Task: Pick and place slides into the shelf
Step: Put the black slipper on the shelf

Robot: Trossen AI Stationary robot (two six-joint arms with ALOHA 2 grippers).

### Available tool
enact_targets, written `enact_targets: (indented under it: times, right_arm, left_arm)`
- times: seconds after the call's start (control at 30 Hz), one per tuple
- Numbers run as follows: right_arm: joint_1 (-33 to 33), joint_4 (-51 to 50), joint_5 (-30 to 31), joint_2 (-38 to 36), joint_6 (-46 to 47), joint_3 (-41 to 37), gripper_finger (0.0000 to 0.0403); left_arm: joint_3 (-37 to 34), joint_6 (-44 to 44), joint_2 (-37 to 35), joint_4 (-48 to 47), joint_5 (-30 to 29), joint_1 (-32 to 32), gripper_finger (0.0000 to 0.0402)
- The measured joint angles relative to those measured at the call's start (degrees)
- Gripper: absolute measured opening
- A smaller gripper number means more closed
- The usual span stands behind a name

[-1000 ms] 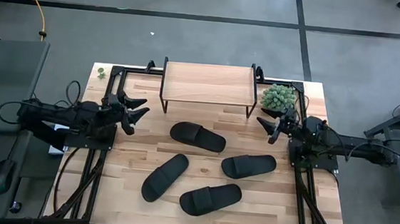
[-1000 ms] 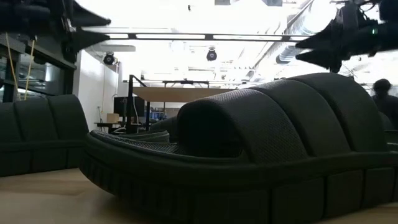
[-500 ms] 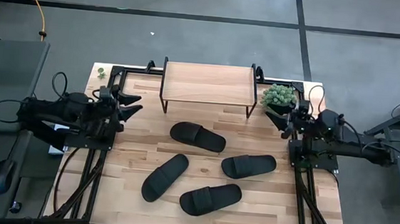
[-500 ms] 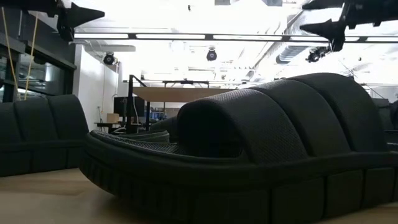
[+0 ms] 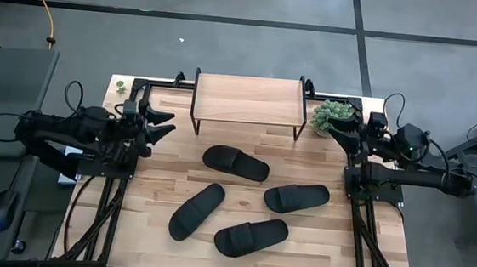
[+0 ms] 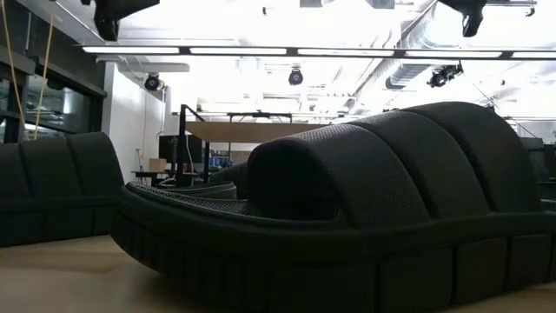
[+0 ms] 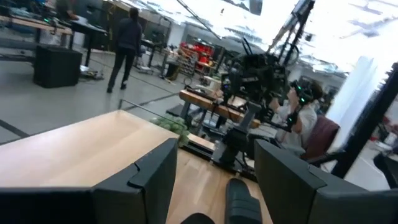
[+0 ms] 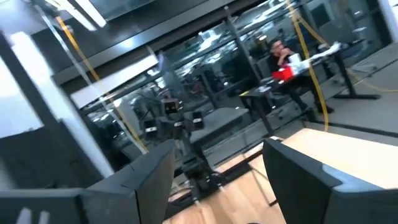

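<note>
On my bench (image 5: 153, 246) all four slides (image 5: 235, 162) lie loose in front of the empty shelf (image 5: 248, 99), so nothing is placed yet, with my left pincer (image 5: 159, 122) and right pincer (image 5: 338, 134) both open, holding nothing, at the bench's far corners.

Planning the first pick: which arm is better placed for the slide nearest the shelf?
Left, probably. The left gripper is open, and that slide lies left of centre; the right gripper is farther away, by the plant.
</note>
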Motion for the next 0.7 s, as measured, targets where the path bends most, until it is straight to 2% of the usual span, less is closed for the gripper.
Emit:
enact_targets:
  times: [0.17, 0.37, 0.7]
  right_arm:
    - [0.01, -0.01, -3.02, 4.62, 3.99, 3.40, 0.0234]
    - [0.83, -0.02, -9.65, 12.25, 7.24, 8.87, 0.0234]
    - [12.13, -0.08, -11.39, 25.89, 7.97, 19.45, 0.0234]
  left_arm:
    - [2.52, 0.03, 5.10, -0.01, 3.17, 0.00, 0.0198]
    - [4.45, -0.03, 9.48, 0.00, 3.30, 0.00, 0.0198]
    - [5.13, -0.05, 9.84, 0.03, 3.29, 0.00, 0.0198]
